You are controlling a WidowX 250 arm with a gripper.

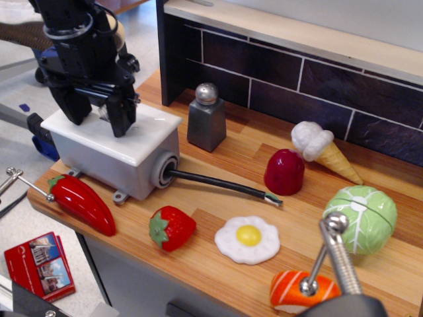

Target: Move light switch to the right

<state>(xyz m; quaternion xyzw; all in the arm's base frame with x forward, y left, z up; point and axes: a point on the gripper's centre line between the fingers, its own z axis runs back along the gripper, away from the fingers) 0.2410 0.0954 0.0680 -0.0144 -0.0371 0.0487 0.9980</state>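
The light switch is a grey box [109, 165] with a white cover plate [149, 129] at the left of the wooden counter, and a black cable [218, 185] runs from its right end. Its small silvery toggle lever [104, 112] shows only partly between my fingers. My black gripper [99, 120] has come down from above onto the plate. It is open, with one finger [74, 109] to the left of the lever and the other finger [123, 119] to its right. I cannot tell whether either finger touches the lever.
A grey salt shaker [206, 119] stands just right of the box. A red pepper [82, 203], strawberry [172, 228], fried egg [248, 240], red cup [284, 172], ice cream cone [324, 150], cabbage [361, 218] and sushi [297, 290] lie around. A dark tiled wall [297, 79] stands behind.
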